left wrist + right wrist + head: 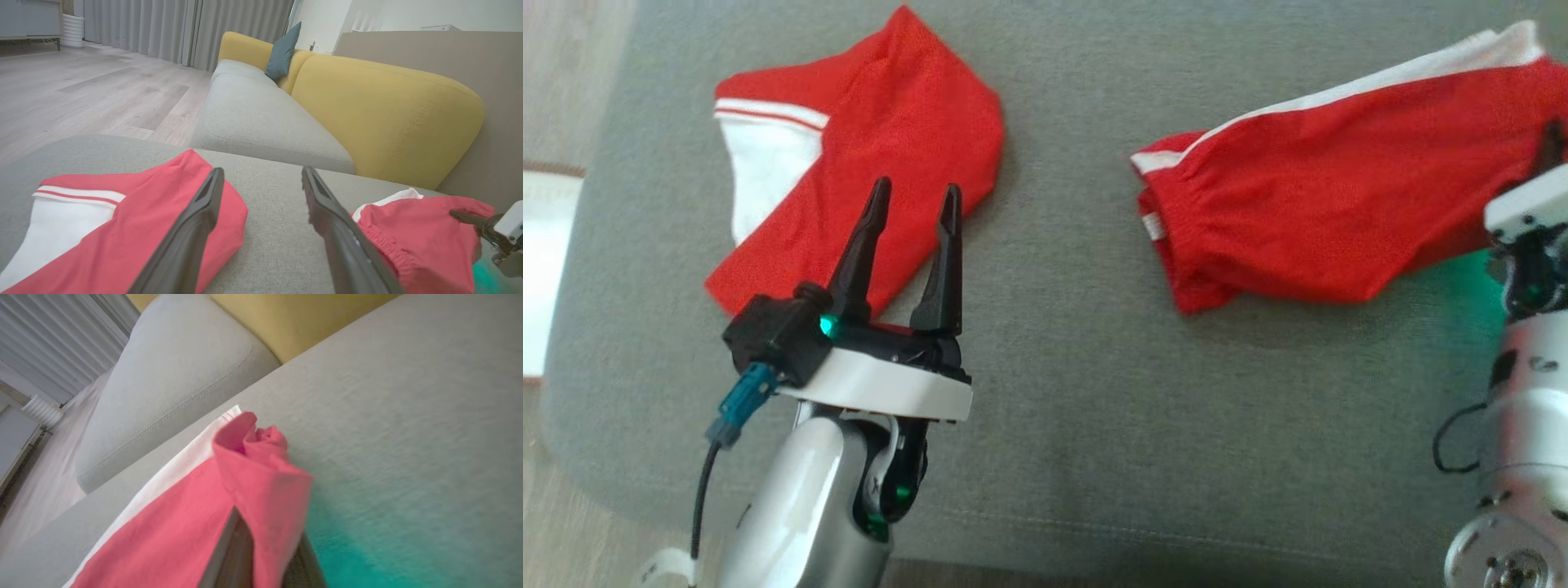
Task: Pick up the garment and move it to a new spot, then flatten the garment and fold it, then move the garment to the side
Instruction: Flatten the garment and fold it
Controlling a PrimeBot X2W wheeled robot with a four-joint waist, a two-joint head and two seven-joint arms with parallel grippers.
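**Jersey folded, shorts in the grip**

Red jersey (874,139) lies folded at the left of the grey cushion (1062,367), beneath the left gripper (916,189), jaws wide apart. Right gripper (1553,140) has its jaws clamped on red shorts (1339,196). The jersey's part looks largely done.

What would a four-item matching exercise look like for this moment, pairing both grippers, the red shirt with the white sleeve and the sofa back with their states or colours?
Things:
1. left gripper
2. right gripper
3. red shirt
4. sofa back

States:
A. yellow
B. shut on the striped red garment
C. open, holding nothing
D. lying folded on the grey cushion

Pairs: 1-C, 2-B, 3-D, 4-A
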